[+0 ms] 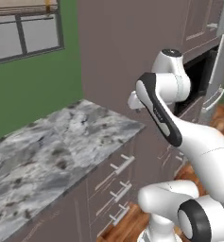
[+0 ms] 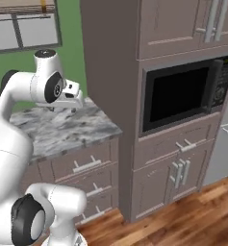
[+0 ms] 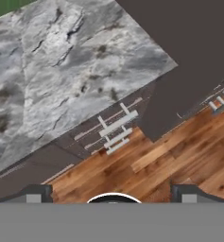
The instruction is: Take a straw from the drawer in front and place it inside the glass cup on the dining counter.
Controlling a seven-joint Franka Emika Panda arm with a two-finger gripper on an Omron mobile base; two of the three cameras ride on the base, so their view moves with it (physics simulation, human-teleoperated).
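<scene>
Jaws point(image 3: 111, 193) released, spread wide, nothing between them; in the hand view the two dark tips point(image 3: 34, 193) sit far apart at the bottom, looking down from high over the wood floor point(image 3: 179, 151) in front of the cabinets. The hand point(image 2: 69, 95) shows in the right base view hanging above the edge of the marbled bench point(image 2: 62, 127), apart from everything.

Just below and ahead of the jaws: the stack of taupe drawers under the bench. The top drawer point(image 2: 82, 162) with its silver bar handle point(image 2: 86, 166) looks fully shut, front flush with the ones below. From the left base view the same handle point(image 1: 123, 164) lies flat against the front, no gap.

Straw: not seen; judged to be inside the closed drawer, since nothing thin and pink lies on the bench or floor. Glass cup and dining counter: can't place them from here. The bench in view sits over handled cabinets, so it's judged not to be the dining counter.

Further out: tall cabinet point(image 2: 110, 57) to the right of the bench, a microwave point(image 2: 183, 93) set into it, a window point(image 1: 23, 33) on the green wall.

Progress: basically at the start. Drawer not opened, straw not picked, nothing placed. Left to do: reach the handle, pull the drawer, pinch the straw, drive to the counter, drop it in the cup.
</scene>
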